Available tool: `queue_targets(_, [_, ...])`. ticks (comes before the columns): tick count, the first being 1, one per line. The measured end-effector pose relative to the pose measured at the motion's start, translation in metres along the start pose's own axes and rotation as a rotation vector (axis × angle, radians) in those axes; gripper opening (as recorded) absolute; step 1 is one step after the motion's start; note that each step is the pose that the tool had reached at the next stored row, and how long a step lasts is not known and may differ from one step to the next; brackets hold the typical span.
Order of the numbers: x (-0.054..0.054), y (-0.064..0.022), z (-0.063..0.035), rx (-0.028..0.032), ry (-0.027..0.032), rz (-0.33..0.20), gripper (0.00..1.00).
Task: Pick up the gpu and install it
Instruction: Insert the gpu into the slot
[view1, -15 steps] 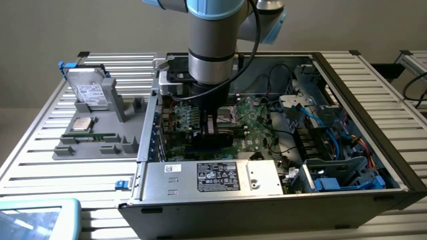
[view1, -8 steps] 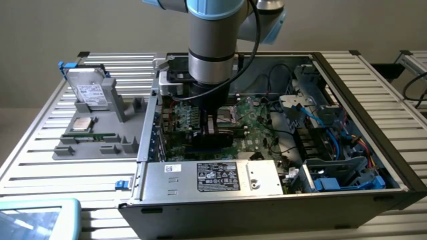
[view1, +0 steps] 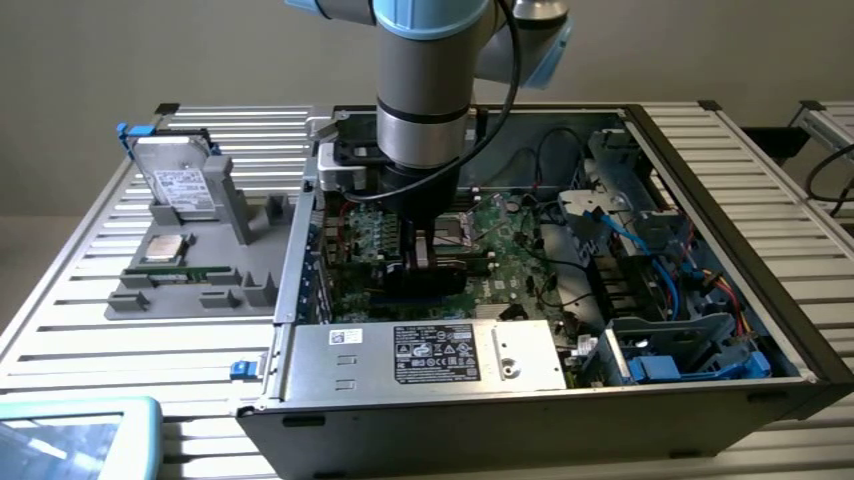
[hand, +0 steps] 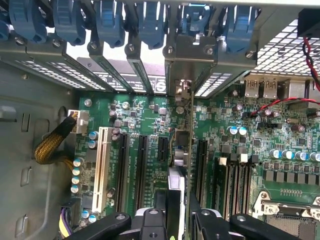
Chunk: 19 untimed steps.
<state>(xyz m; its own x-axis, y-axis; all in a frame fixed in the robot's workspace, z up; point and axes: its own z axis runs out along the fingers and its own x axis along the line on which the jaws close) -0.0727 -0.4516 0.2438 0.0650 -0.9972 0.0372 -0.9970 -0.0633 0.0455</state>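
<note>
Gripper (hand: 179, 212) pinches the gpu (hand: 186, 145) edge-on above the motherboard (hand: 145, 125). We judge it needs to stay vertical, bracket at the rear opening, pressed straight into its slot.

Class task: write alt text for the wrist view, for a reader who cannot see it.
The gripper holds the gpu edge-on above a green motherboard, lined up with its black expansion slots. Blue slot latches line the case's rear wall beyond.

Exterior view high, angled down on open computer case (view1: 747, 330), wrist view close above its motherboard (hand: 150, 125), shared
</note>
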Motion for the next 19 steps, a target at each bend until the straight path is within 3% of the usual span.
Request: queue_targets(19, [-0.0001,0.0008,0.0006,-0.0001,0.0,-0.001,0.27])
